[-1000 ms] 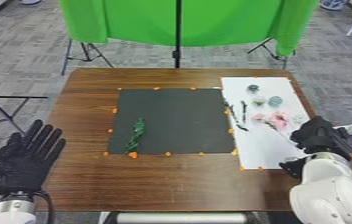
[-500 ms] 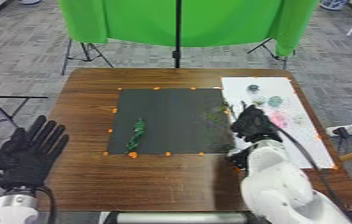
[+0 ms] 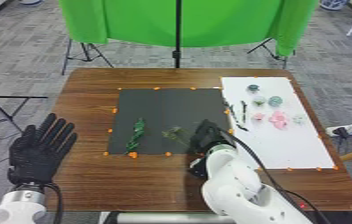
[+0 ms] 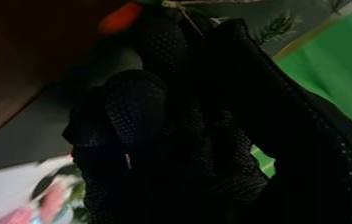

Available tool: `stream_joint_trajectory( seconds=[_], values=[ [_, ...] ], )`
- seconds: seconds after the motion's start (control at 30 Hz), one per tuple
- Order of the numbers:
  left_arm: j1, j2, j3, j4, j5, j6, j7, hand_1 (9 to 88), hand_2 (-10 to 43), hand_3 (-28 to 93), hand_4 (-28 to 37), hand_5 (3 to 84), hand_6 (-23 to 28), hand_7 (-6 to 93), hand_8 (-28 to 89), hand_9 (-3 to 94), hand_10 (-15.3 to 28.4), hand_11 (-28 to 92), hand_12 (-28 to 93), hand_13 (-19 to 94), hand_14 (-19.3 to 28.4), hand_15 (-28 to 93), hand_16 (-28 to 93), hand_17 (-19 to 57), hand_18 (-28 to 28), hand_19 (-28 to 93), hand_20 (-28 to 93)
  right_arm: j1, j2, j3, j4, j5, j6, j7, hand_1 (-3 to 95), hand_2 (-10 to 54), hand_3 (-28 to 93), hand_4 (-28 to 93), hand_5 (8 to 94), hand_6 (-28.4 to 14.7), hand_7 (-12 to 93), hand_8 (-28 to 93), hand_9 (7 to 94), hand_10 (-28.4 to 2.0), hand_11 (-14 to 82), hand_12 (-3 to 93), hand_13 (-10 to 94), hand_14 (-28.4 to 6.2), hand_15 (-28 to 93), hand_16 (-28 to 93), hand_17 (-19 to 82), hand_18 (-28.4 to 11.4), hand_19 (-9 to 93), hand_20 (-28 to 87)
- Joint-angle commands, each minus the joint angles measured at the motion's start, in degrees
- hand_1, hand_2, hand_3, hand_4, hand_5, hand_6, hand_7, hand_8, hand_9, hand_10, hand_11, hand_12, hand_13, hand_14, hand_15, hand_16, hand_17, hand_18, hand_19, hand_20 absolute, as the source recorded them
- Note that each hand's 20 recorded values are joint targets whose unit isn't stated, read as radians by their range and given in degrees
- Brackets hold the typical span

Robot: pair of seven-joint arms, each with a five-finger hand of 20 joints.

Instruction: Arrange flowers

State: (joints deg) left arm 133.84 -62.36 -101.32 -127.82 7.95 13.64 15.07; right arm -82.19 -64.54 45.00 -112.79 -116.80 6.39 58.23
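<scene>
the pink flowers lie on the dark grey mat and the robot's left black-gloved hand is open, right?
Not quite: the head view shows the pink flowers on the rectangular white sheet; the left black-gloved hand is indeed open.

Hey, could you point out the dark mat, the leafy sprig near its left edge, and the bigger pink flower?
Dark mat [image 3: 168, 103]: head view, bare far part.
Leafy sprig [image 3: 138, 132]: head view, middle of its leaves.
Bigger pink flower [image 3: 279, 120]: head view, middle of its petals.

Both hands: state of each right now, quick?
Left hand: open, fingers straight, holding nothing.
Right hand: closed, pinching the thin stem of a green sprig over the dark mat.
</scene>
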Motion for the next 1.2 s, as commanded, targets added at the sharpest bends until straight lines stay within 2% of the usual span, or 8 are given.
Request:
stream_joint_trajectory(
  seconds=[0.03, 0.13, 0.27, 0.37, 0.53, 0.83, 1.03, 1.2],
  values=[
    [-0.8, 1.06, 0.74, 0.70, -0.26, 0.21, -1.80, 25.9, 17.9, 77, -28.3, 43.6, 8.6, 7.8, -7, 35.6, 14.0, 16, 11, 27, 13.7, 26, -4, -3.6, 11.5, 23, 13, 4.7, -6.6, -2.0, 2.8, 5.8, 1.7, 2.1, 53.4, -9.5, 74, -24, 75.8, -6.0, 31, 16, 78.9, -16.7, 26.7, 41.5, 68, -15.8, 74, 27, 37, -28.2, 93, 43],
    [-0.8, 1.38, 0.76, 0.78, -0.52, 0.50, -2.10, 25.9, 17.9, 77, -28.3, 43.6, 8.6, 7.8, -7, 35.6, 14.0, 16, 11, 27, 13.6, 26, -4, -3.6, 11.6, 23, 13, 4.7, -7.6, -2.1, 3.2, 6.7, 2.2, 1.9, 49.4, -9.5, 74, -22, 74.8, -8.5, 18, 9, 76.3, -18.8, 30.4, 30.7, 67, -16.6, 73, 27, 37, -28.3, 93, 43],
    [-0.6, 1.19, 0.67, 0.81, -0.49, 0.07, -2.04, 26.0, 17.9, 77, -28.3, 43.6, 8.5, 7.8, -7, 35.7, 14.0, 16, 11, 27, 13.6, 26, -4, -3.6, 11.6, 23, 13, 4.8, -7.2, -2.3, 2.9, 7.4, 2.9, 1.8, 45.0, -9.5, 77, -21, 73.5, -9.0, 14, 1, 75.5, -19.9, 30.7, 23.6, 67, -17.0, 72, 26, 37, -28.4, 93, 43],
    [-0.4, 1.17, 0.55, 0.74, -0.55, 0.02, -1.87, 25.9, 17.9, 77, -28.3, 43.6, 8.6, 7.7, -7, 35.7, 14.0, 16, 11, 27, 13.6, 26, -4, -3.6, 11.6, 23, 13, 4.6, -6.6, -2.2, 2.4, 7.6, 3.2, 2.1, 42.7, -9.1, 78, -20, 72.8, -8.9, 14, -8, 75.5, -20.0, 30.4, 22.7, 67, -17.1, 71, 25, 37, -28.4, 93, 43],
    [-1.0, 1.49, 0.90, 0.98, -0.72, 0.18, -1.90, 26.0, 17.9, 77, -28.3, 43.6, 8.6, 7.7, -7, 35.7, 14.0, 16, 11, 27, 13.7, 27, -4, -3.6, 11.6, 23, 13, 4.2, -6.2, -1.4, 1.3, 8.8, 3.7, 2.6, 41.6, -8.3, 78, -19, 72.9, -8.9, 14, -10, 76.0, -20.2, 29.9, 22.4, 67, -17.2, 71, 25, 37, -28.4, 93, 43],
    [-0.8, -0.13, 0.55, 1.02, -0.31, -0.87, -0.99, 25.9, 17.8, 77, -28.3, 43.6, 8.6, 7.7, -7, 35.6, 13.9, 16, 11, 27, 13.6, 27, -4, -3.6, 11.7, 23, 13, 1.7, 0.8, 7.5, -3.8, 4.9, 6.0, 0.5, 41.1, -7.5, 77, -19, 72.2, -8.8, 14, -10, 76.1, -20.3, 29.6, 22.7, 68, -17.1, 71, 25, 37, -28.4, 93, 43],
    [-0.3, -0.40, 0.47, 0.84, -0.56, -0.69, -0.26, 25.8, 17.8, 77, -28.3, 43.6, 8.6, 7.7, -7, 35.7, 13.9, 16, 11, 27, 13.7, 27, -4, -3.6, 11.6, 23, 13, 3.9, 6.6, 11.9, 1.8, -4.2, 2.8, -0.2, 36.4, -9.2, 72, -24, 71.9, -9.0, 13, -10, 75.5, -20.6, 28.0, 22.3, 66, -17.8, 71, 26, 36, -28.4, 93, 42],
    [-0.2, -0.40, 0.79, 0.74, -0.54, -0.78, -0.04, 25.8, 17.8, 77, -28.3, 43.6, 8.5, 7.8, -7, 35.7, 14.0, 16, 11, 27, 13.6, 27, -4, -3.6, 11.7, 23, 13, 8.2, 10.5, 8.8, 7.8, -7.0, 3.7, -0.6, 33.8, -9.5, 70, -27, 70.4, -9.6, 12, -9, 73.1, -21.1, 26.6, 21.7, 64, -18.1, 71, 26, 35, -28.4, 93, 42]
  ],
)
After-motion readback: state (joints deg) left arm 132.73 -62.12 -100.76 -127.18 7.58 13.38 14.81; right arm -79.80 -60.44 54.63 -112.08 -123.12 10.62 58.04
